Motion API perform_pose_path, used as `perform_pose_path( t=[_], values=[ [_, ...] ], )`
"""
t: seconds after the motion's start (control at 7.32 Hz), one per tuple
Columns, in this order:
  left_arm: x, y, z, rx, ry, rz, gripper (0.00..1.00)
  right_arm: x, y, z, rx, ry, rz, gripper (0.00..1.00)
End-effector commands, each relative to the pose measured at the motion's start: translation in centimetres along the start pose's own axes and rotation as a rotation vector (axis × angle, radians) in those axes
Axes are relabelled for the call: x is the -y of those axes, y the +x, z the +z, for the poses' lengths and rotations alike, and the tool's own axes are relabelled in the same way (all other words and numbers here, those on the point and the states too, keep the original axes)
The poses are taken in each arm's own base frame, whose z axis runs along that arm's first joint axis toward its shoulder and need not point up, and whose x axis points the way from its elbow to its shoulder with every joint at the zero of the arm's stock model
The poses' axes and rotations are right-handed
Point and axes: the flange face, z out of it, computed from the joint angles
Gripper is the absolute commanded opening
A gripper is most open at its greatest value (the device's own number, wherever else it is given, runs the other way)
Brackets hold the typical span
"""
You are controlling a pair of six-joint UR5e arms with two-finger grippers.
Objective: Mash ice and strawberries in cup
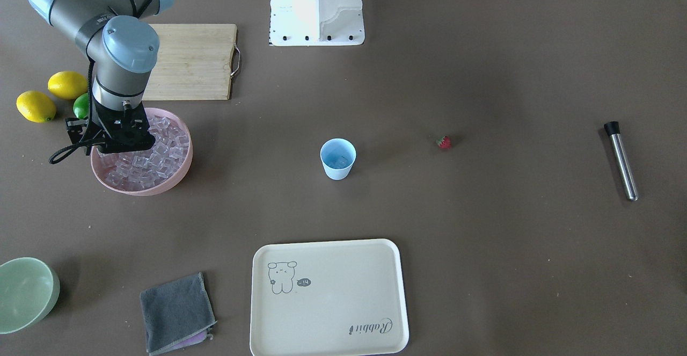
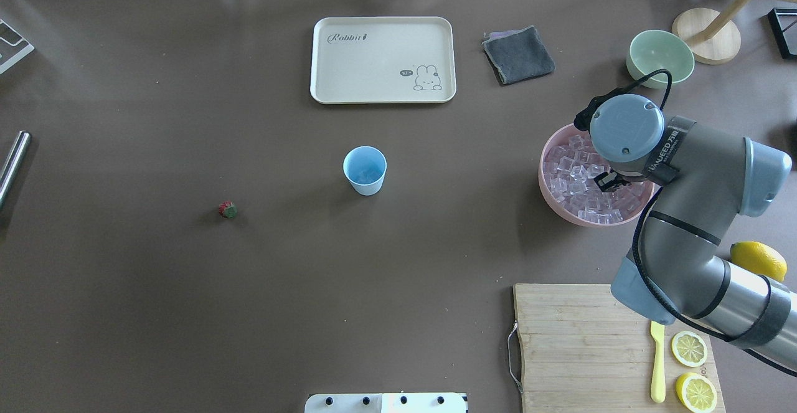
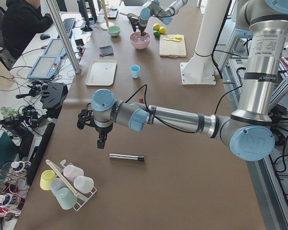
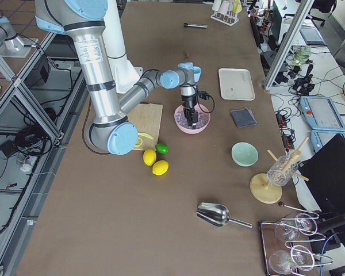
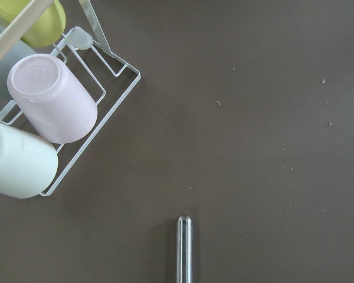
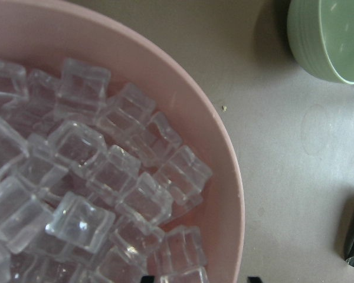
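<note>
The light-blue cup (image 1: 338, 158) (image 2: 365, 170) stands upright mid-table; something clear seems to lie in its bottom. The tiny red strawberry (image 1: 443, 142) (image 2: 228, 210) lies alone on the table, apart from the cup. Ice cubes (image 1: 161, 152) (image 6: 106, 194) fill the pink bowl (image 1: 140, 188) (image 2: 548, 195). My right gripper (image 2: 607, 182) (image 6: 197, 278) points down into the ice, fingers apart, open. My left gripper (image 3: 101, 141) hovers above the table near a steel muddler (image 3: 127, 157) (image 5: 184, 247); I cannot tell whether it is open or shut.
A cream tray (image 1: 327, 297), grey cloth (image 1: 177, 313) and green bowl (image 1: 24, 291) lie on the operators' side. A cutting board (image 2: 579, 344) with lemon halves, whole lemons (image 1: 51, 95) and a lime sit near the right arm. A cup rack (image 5: 41, 112) stands near the left gripper.
</note>
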Motion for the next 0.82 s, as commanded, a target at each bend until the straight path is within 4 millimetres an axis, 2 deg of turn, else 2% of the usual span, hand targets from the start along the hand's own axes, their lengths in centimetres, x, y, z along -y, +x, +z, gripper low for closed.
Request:
perform_pose_path(
  t=[0.0, 0.14, 0.27, 0.68],
  values=[
    [-0.02, -0.11, 0.09, 0.001, -0.002, -0.001, 0.98, 0.01, -0.35, -0.02, 0.000, 0.000, -0.003, 0.61],
    [-0.02, -0.11, 0.09, 0.001, -0.002, -0.001, 0.98, -0.02, -0.46, 0.06, 0.001, -0.002, -0.006, 0.56],
    [-0.02, -0.11, 0.09, 0.001, -0.002, -0.002, 0.98, 0.00, -0.48, 0.41, -0.003, -0.009, -0.008, 0.43],
    [0.27, 0.08, -0.02, 0.000, 0.001, 0.001, 0.98, 0.29, -0.78, 0.33, 0.000, -0.009, -0.009, 0.42]
  ],
)
